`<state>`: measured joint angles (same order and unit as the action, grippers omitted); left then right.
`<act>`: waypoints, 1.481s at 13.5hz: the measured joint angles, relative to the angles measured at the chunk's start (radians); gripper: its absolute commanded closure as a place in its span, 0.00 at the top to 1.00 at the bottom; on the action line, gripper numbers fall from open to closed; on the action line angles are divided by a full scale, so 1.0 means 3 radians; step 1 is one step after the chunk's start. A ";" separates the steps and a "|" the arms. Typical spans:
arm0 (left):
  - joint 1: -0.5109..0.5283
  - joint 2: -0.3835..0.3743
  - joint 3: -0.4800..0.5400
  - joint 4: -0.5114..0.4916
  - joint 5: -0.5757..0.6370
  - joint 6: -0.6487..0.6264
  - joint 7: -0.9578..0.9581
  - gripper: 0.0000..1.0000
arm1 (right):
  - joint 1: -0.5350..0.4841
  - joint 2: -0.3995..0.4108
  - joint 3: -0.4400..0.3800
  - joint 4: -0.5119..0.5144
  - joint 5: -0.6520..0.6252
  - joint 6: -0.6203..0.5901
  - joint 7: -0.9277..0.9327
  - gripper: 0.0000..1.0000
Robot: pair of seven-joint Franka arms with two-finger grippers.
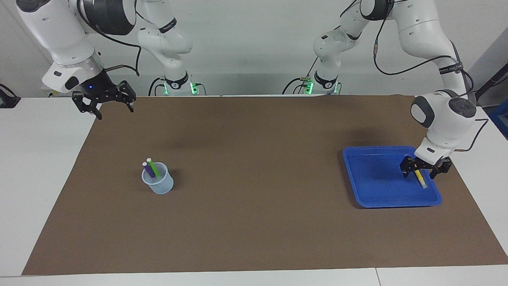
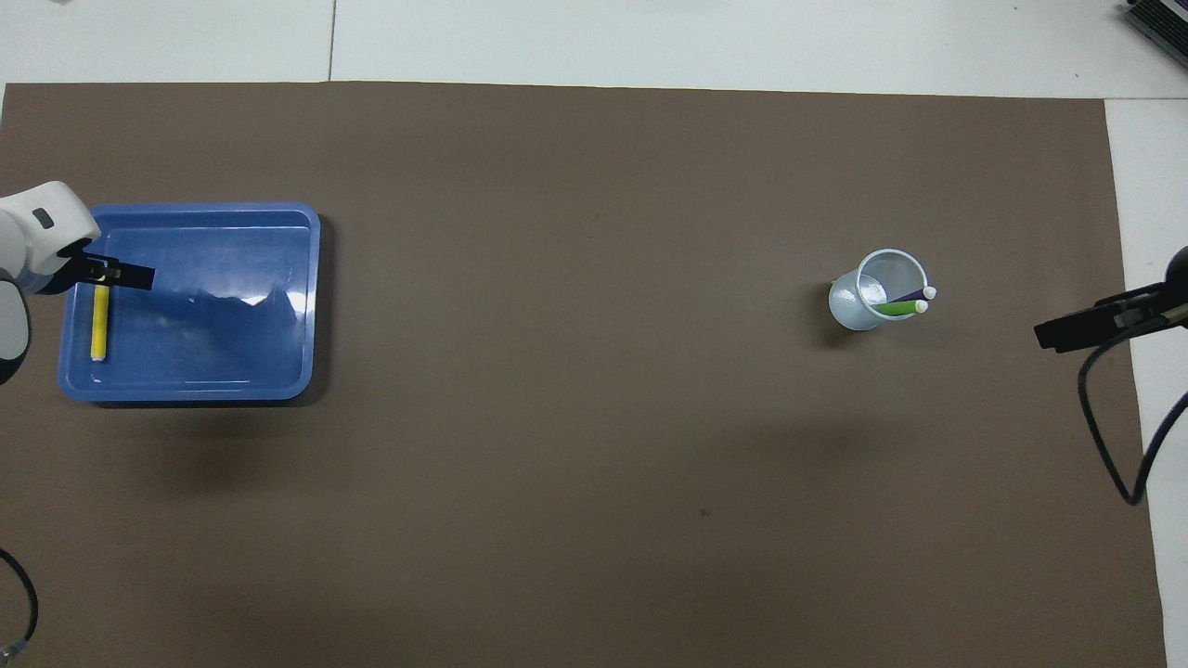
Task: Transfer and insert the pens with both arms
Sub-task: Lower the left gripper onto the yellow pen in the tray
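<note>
The yellow pen [image 1: 421,182] lies in the blue tray [image 1: 373,186], along the tray's side at the left arm's end of the table; it also shows in the overhead view [image 2: 98,327]. My left gripper [image 1: 420,174] is low above the tray, open, its fingers above the pen's end farther from the robots. The purple pen [image 1: 148,169] and the green pen [image 1: 153,167] stand tilted in a clear cup [image 1: 158,186]. My right gripper [image 1: 115,112] is open and empty, raised over the mat's edge at the right arm's end.
The brown mat [image 1: 254,178] covers the table between the cup [image 2: 858,301] and the tray [image 2: 232,278]. The right arm's black cable [image 2: 1104,436] hangs over the mat's edge.
</note>
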<state>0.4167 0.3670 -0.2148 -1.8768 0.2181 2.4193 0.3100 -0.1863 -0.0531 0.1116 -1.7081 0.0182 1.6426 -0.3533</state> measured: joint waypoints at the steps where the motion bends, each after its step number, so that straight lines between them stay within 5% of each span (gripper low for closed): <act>1: 0.0015 0.0001 -0.0001 -0.0046 0.0000 0.0056 0.0001 1.00 | 0.0000 -0.0002 0.0000 0.0000 0.0000 0.0000 0.0000 1.00; 20: 0.0120 0.0004 -0.0022 -0.0470 0.0000 0.0451 -0.0190 1.00 | -0.0065 -0.0042 -0.0011 -0.0001 -0.0137 -0.0161 0.0007 1.00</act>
<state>0.4527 0.3684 -0.2214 -2.0178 0.2182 2.5547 0.2529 -0.2059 -0.0657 0.1083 -1.7084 -0.0228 1.5944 -0.3512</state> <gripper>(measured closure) 0.000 0.000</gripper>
